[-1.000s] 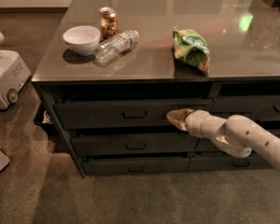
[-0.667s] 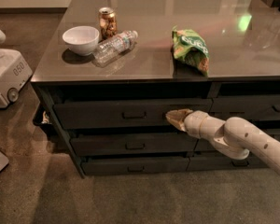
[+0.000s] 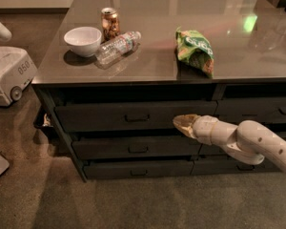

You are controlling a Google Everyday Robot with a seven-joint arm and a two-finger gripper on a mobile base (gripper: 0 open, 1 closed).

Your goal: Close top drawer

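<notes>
Camera view, end effector point(image 3: 181, 122) by top drawer point(image 3: 100, 117), machine point(image 3: 8, 71) perhaps marked 050

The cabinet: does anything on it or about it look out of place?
The water bottle lies on its side beside the white bowl. The top drawer seems to stand out a little, with a dark gap above its front; the gripper is at the right end of that front. Nothing looks spilled.

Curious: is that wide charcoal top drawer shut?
Slightly open: wide charcoal top drawer juts out, gap above; gripper at its right end.
</notes>
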